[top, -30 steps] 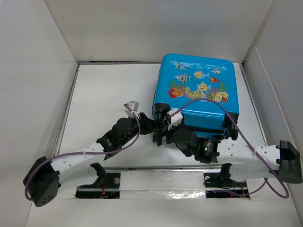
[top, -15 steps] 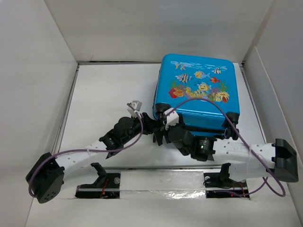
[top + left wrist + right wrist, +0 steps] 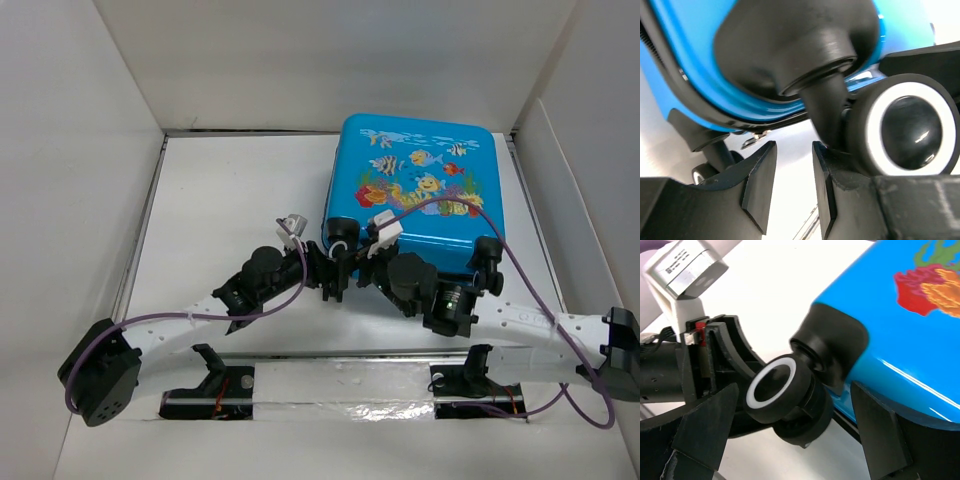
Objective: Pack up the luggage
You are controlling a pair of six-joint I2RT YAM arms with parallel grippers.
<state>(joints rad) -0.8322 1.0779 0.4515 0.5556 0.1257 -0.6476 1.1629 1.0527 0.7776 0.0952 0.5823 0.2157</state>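
The luggage [image 3: 420,190] is a bright blue hard-shell suitcase with a fish and coral print. It lies shut and flat at the back right of the table. Both grippers meet at its near-left corner, by a black wheel [image 3: 342,231]. My right gripper [image 3: 795,390] stands wide open with that white-ringed wheel [image 3: 772,390] between its fingers, touching neither. My left gripper [image 3: 794,150] sits low under the blue shell [image 3: 685,60], its jaws a narrow gap apart over bare table. The wheel [image 3: 910,127] is just right of its right finger.
White walls close in the table [image 3: 230,190] on the left, back and right. A metal rail [image 3: 340,385] runs along the near edge between the arm bases. Purple cables loop over both arms. A second black wheel [image 3: 488,255] sticks out at the suitcase's near-right corner.
My right wrist has drawn back to the right and further from the near edge, towards the suitcase corner, its elbow swinging outward. The left arm crept slightly right. The suitcase has stayed put.
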